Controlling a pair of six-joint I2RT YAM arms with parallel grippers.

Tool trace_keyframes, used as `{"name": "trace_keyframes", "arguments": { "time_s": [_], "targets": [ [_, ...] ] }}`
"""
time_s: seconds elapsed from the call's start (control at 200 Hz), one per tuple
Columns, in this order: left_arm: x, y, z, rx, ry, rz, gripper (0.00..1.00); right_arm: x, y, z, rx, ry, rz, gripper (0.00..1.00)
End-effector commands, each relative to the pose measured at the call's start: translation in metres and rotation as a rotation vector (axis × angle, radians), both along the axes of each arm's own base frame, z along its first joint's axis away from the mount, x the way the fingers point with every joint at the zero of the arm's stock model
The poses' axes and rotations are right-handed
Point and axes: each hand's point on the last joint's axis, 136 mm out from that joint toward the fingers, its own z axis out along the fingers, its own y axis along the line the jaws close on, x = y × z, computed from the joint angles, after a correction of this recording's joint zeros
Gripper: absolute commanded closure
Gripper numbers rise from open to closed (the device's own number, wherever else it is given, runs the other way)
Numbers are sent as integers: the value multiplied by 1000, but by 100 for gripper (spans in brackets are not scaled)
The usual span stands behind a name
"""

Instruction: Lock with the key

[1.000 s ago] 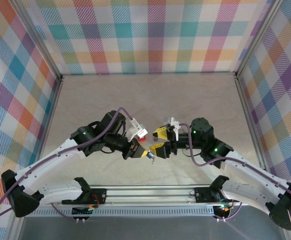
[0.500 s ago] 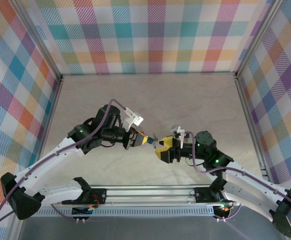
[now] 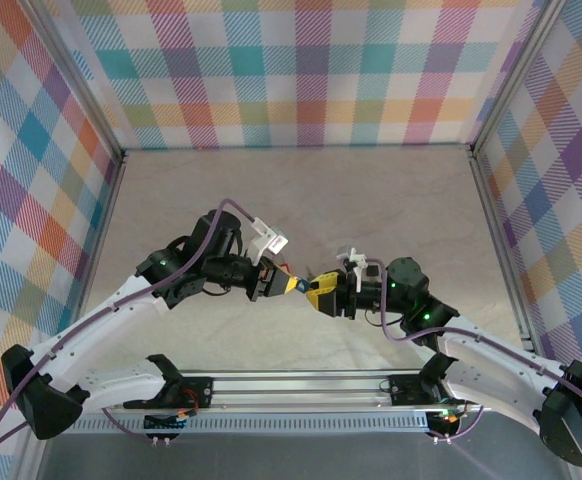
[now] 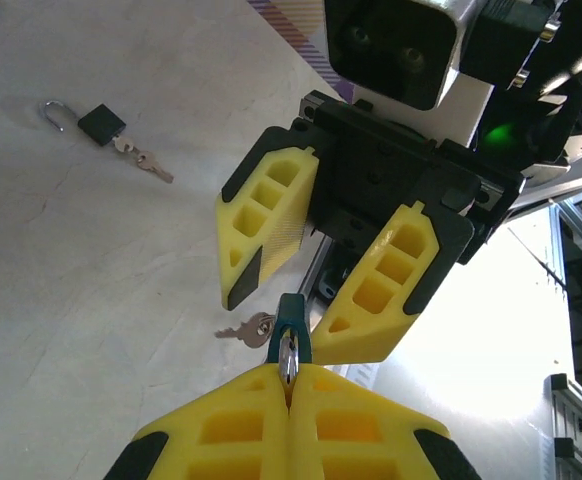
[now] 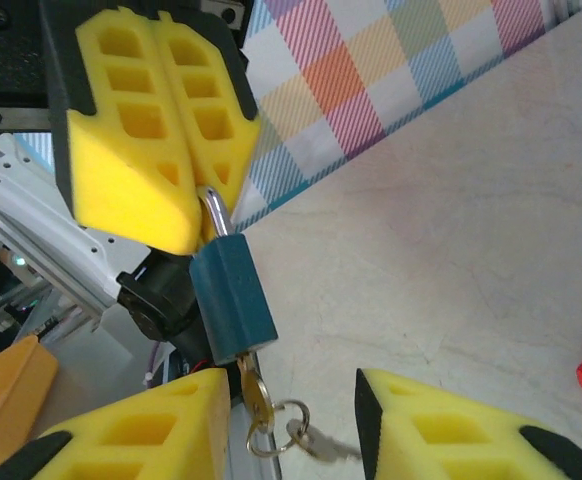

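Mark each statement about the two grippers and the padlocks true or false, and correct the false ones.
1. The left gripper is shut on the silver shackle of the teal rectangular padlock. True.
2. The right gripper is clamped shut. False: its jaws stand apart.
3. A brass-coloured key sits in the teal padlock's underside. True.
4. The small black padlock on the table is snapped closed. False: its hoop stands open.

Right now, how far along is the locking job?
Done: the left end effector holds the teal padlock by its shackle, off the table, and the key sits in its keyhole. In hand: the right end effector, jaws apart, flanks the key. Left: grip and turn the key. Whether the shackle is seated is hidden.
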Motion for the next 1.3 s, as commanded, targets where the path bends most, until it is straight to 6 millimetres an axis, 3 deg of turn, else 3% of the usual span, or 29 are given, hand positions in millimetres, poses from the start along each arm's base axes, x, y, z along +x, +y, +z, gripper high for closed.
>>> {"name": "trace_keyframes", "arguments": {
  "time_s": [0.0,0.065,0.275,0.49,0.54,0.895,1.16,1.294],
  "targets": [
    [-4,0,12,-47,-12,-20,100,-5,3,25,61,-59,49,62],
    [-4,-1,10,-46,-5,-26,100,-6,4,25,61,-58,59,69],
    [-2,2,13,-48,-12,-13,100,-11,4,22,55,-46,89,76],
    [0,2,14,-55,-1,-10,100,-11,2,25,60,-58,77,90],
    [0,1,14,-58,1,-12,100,-12,2,25,61,-60,81,100],
    [1,1,16,-78,8,-14,100,-15,-2,24,66,-70,77,100],
    [5,8,22,-94,-3,6,100,-21,-15,-5,21,-12,32,100],
    [7,9,23,-99,7,6,100,-25,-22,-9,12,-8,18,100]
  ]
}}
